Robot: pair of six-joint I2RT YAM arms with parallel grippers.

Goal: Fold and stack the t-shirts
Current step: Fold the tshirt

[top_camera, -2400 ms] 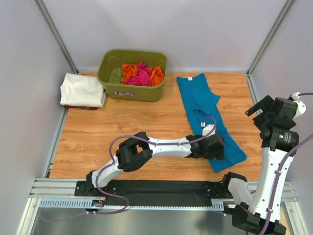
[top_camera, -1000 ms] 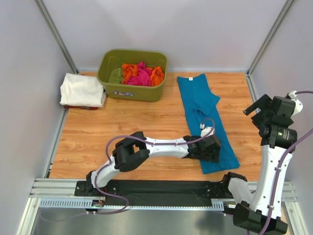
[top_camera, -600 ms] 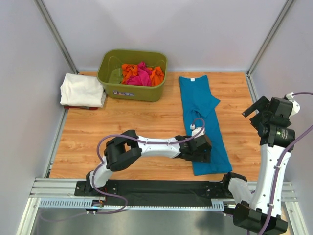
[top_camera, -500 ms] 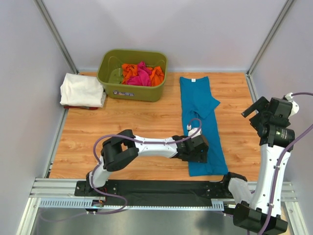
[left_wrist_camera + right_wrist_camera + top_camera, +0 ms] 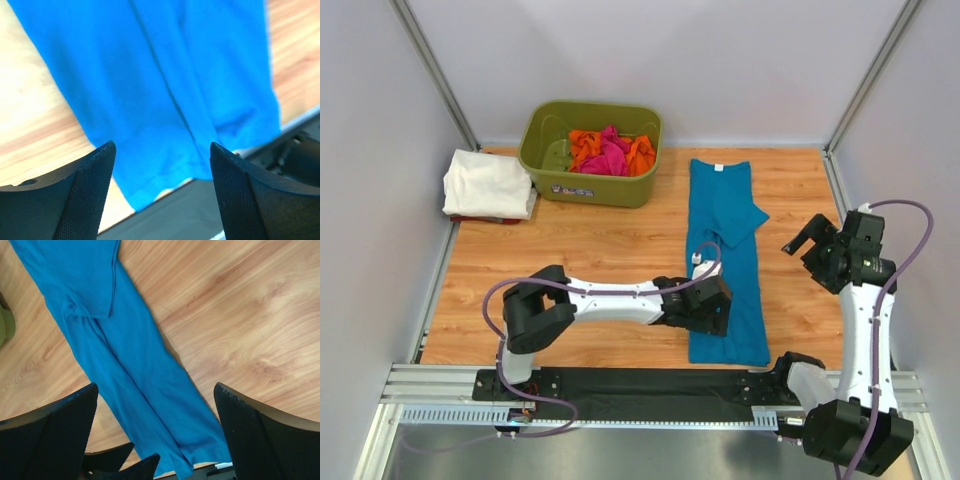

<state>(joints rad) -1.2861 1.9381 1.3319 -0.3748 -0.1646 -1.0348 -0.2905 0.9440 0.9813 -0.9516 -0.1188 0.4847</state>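
A wooden table (image 5: 570, 240) fills the floor of a booth with pale walls, and a black rail runs along its near edge. The teal-blue t-shirt (image 5: 740, 290) lies flat on the right half of the table, folded lengthwise into a long narrow strip that runs from the far side almost straight toward the rail. Its collar, with a small white label, is at the far end, and its hem lies right at the near edge of the wood. One sleeve is turned in over the body and its corner sticks out past the strip's right side. The left wrist view shows a long crease running down the cloth and a few soft wrinkles near the hem.

The left gripper (image 5: 161, 146) is over the near part of the strip, its fingers spread wide with nothing pinched between them. The right gripper (image 5: 155, 386) hangs to the right of the shirt, above bare wood, its fingers also spread wide and holding nothing.

At the far left an olive-green tub (image 5: 590, 188) holds the pink and orange t-shirts (image 5: 605, 150) in a crumpled heap. Just left of the tub the white t-shirt (image 5: 488, 183) lies folded in the corner, well apart from the teal-blue one
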